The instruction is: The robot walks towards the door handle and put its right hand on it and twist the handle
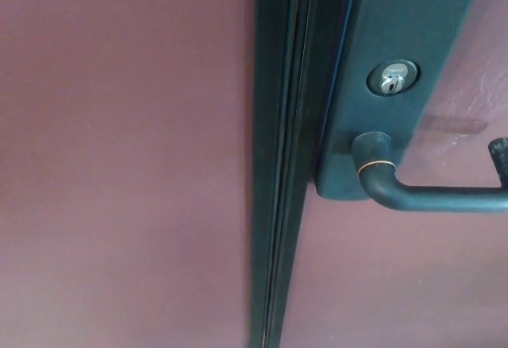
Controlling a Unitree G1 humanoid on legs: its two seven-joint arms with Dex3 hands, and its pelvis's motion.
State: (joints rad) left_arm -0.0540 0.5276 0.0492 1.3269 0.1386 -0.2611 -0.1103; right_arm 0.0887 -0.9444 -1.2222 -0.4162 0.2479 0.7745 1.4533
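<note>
Head view, close on a maroon door [119, 165]. A dark vertical frame strip [282, 157] runs top to bottom just right of centre, with a thin brassy line along its inner edge. Right of it sits a dark backplate [397, 30], tilted slightly in the picture, carrying a silver keyhole cylinder [393, 77] in a round dark collar. Below the cylinder, at the plate's lower end, the door handle [429, 197] comes out of a round stub with a thin worn brass ring, bends, and runs level toward the right edge of the picture, where it is cut off. The small dark part at the right edge is the lever's own upturned far end; the right robot hand [500, 157] is out of view. The left robot hand is out of view. Faint reflections show on the door surface right of the plate.
</note>
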